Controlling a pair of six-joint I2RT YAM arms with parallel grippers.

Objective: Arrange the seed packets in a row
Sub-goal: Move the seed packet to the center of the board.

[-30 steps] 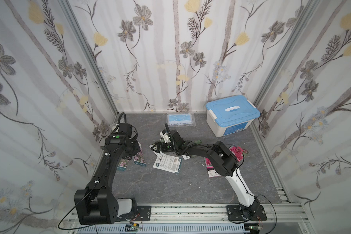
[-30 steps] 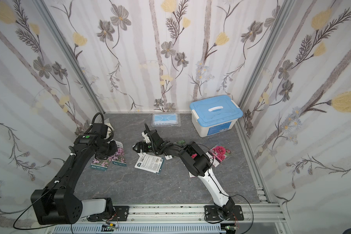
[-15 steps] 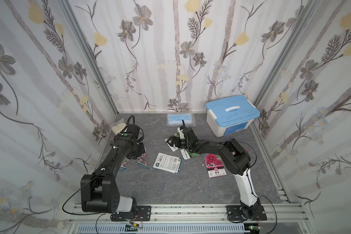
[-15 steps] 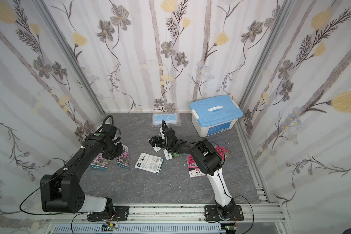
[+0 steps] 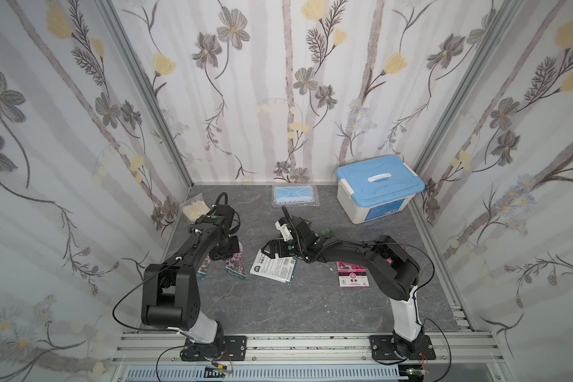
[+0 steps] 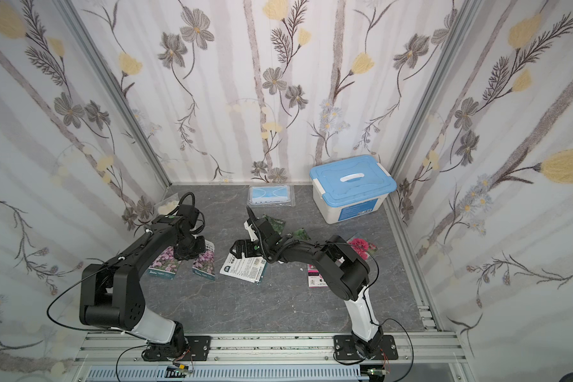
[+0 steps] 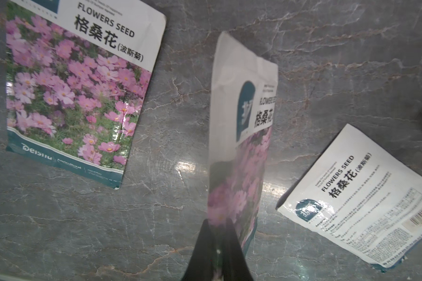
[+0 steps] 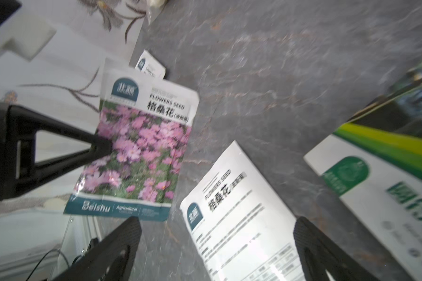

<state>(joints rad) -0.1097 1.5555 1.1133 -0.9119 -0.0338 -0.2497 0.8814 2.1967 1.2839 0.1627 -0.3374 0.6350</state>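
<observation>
Glossy purple-pink print shows where the left gripper (image 7: pixel 217 234) has its jaws pressed together on the edge of the held flower packet (image 7: pixel 239 136). A sheet this thin and flat offers little else to grip, which is probably why it is taken by the edge. The packet hangs tilted, nearly edge-on to the left wrist camera. I cannot tell whether its far end touches the table (image 5: pixel 278 307).

Just beside it, toward the table's left edge, the flat flower packet (image 7: pixel 71 92) lies face up. It looks like the start of the row, and the held one is likely poised to go down next to it.

On the other side, near the middle of the table, the white-backed packet (image 5: pixel 273 266) lies printed back up and askew. The right gripper (image 8: pixel 217 223) hovers over it with its jaws spread wide and nothing between them, which suggests this is the next pick.

The remaining seed packets are scattered. The green gourd packets (image 6: pixel 275 223) lie behind the right arm toward the far edge. A red-pink packet (image 5: pixel 353 274) sits nearer the right edge, well apart from the row. They will need carrying across, so the task seems to be at an early stage.
</observation>
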